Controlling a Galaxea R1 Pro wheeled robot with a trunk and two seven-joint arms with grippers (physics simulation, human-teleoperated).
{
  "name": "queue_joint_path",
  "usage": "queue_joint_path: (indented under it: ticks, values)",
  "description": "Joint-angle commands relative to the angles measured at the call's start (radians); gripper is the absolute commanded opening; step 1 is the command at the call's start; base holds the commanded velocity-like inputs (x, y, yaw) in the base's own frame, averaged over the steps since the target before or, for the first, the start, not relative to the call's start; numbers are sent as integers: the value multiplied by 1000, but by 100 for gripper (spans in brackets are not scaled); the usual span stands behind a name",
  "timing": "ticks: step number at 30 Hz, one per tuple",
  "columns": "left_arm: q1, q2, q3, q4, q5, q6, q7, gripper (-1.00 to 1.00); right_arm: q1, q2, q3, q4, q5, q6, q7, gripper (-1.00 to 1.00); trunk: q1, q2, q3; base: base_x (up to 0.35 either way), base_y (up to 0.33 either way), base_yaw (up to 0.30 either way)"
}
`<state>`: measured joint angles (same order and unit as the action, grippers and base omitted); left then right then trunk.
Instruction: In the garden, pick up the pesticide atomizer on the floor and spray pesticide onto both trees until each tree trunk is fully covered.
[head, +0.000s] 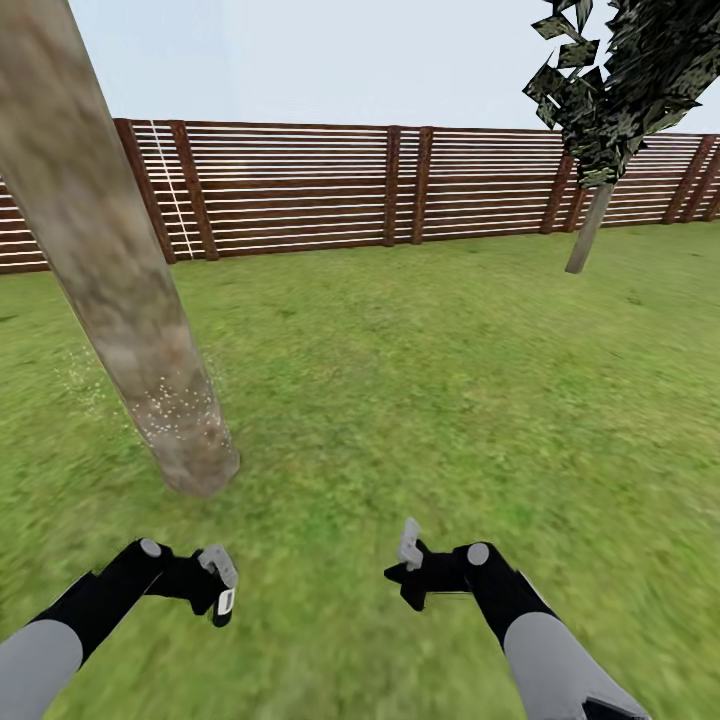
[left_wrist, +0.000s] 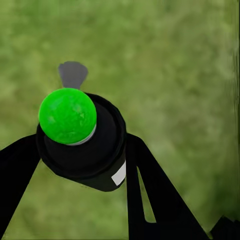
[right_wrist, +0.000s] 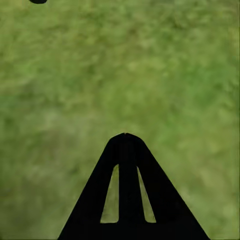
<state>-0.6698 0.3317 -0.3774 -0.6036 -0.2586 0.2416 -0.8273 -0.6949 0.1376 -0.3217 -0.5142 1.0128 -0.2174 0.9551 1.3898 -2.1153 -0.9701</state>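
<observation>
1. Left gripper (head: 220, 585) gripped the pesticide atomizer (head: 224, 598), a small near-black bottle with a white label, low over the lawn (head: 420, 380) on the near side of the closest tree trunk (head: 120, 270).
2. From the left wrist camera, the atomizer (left_wrist: 87, 150) sat clamped between the two black fingers (left_wrist: 150, 195), its rounded top (left_wrist: 67, 116) showing bright green, a white label patch on its dark body and a small grey nozzle piece (left_wrist: 73, 74) beyond the top.
3. Right gripper (head: 408, 570) hung above the grass well to the right of that trunk, and its fingers (right_wrist: 127, 190) were pressed together into a single black point with nothing between them.
4. That near trunk, a thick column of mottled beige-grey bark, leaned up and out of the head camera's frame toward the upper left corner.
5. White pesticide speckles (head: 175, 405) dotted the lower part of the trunk just above its base, and a fainter scatter hung over the grass to the trunk's left.
6. A second tree (head: 620, 90) stood far beyond and to the right of the near trunk, close to the fence (head: 400, 185), with a slim pale trunk (head: 588, 235) and patchy dark green angular leaves.
7. The brown slatted wooden fence ran across the lawn's far edge behind the near trunk, under a pale sky.
8. Blurred green grass (right_wrist: 120, 70) lay under the right gripper.
</observation>
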Motion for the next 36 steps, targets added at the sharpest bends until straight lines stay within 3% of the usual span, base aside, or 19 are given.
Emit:
queue_joint_path:
  ticks: [1, 10, 16, 19, 29, 33, 36]
  values:
    - [-1, -2, -27, -2, -1, 0, -3, -100, -5, 11, -8, -1, 9, -5, 8, -100, 0, 0, -1, 0, 0, 0]
    - [-1, -74, -103, -2, -26, -7, -3, -100, -30, 37, -8, -1, 9, -6, 50, -100, 0, 0, -1, 0, 0, 0]
    - [-1, -121, -106, -2, -52, -4, 2, -100, -41, 37, -8, -22, 9, -6, 63, -100, 0, 0, -1, 0, 0, 0]
    - [-1, -130, -104, -2, -72, -4, 5, -100, -45, 37, -7, -40, 8, -5, 63, -100, 0, 0, -1, 0, 0, 0]
    - [-1, -191, -104, -4, -77, 0, 53, -100, -60, 37, -7, -42, 6, -2, 62, -100, 0, 0, -1, 0, 0, 0]
    - [-1, -243, -104, -1, -76, 7, 143, -100, -60, 37, -7, -41, 6, -2, 66, -100, 0, 0, -1, 0, 0, 0]
    - [-1, -275, -102, 0, -75, 7, 150, -100, -60, 37, -7, -40, 6, -3, 117, -100, 0, 0, -1, 0, 0, 0]
